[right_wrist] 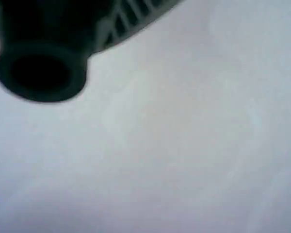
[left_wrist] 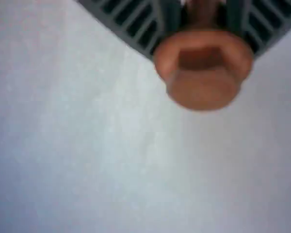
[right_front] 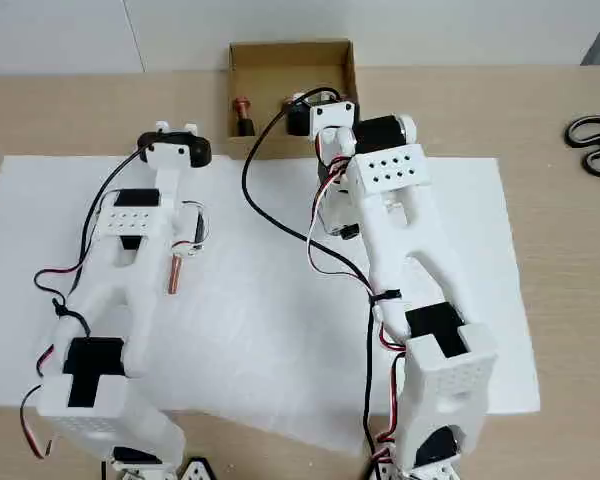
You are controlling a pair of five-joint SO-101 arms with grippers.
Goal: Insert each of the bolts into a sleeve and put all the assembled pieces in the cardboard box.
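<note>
Left tool (right_front: 184, 248), bolt (left_wrist: 203, 73) over white sheet (right_front: 260, 330)

I stand at a light wooden table (right_front: 540, 110), evenly lit. A white sheet (right_front: 260, 330) covers the table's middle, black-handled scissors (right_front: 595, 143) lie by the table's right edge, and a pale wall (right_front: 80, 35) runs beyond the table's far edge

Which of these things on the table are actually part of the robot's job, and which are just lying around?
Part of the job:
copper bolt, held in the left arm's jaws
black sleeve, held in the right arm's jaws
cardboard box
assembled piece, already in the box

Just lying about:
scissors, off the sheet
white sheet, under both arms
</note>
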